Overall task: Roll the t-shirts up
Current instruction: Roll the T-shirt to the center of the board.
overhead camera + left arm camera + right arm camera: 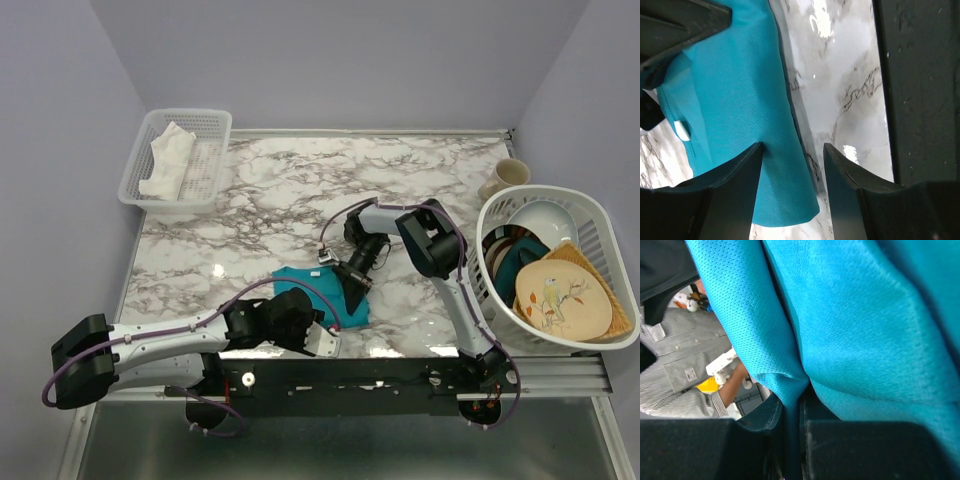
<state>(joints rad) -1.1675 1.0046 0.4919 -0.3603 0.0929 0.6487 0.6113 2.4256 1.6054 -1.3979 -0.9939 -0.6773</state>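
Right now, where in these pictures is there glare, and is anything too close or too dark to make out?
Top external view: even light, sharp, a few small bright spots on the marble table. Left wrist view: white glare patches on the marble, left gripper's fingers almost black. Right wrist view: the t-shirt fills most of the frame, weave sharp, bottom edge dark.

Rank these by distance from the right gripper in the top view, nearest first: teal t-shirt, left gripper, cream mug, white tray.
1. teal t-shirt: pinched in the right gripper itself, by the near table edge.
2. left gripper: just to its near left, at the shirt's near edge.
3. cream mug at the far right and white tray at the far left: too close to call.
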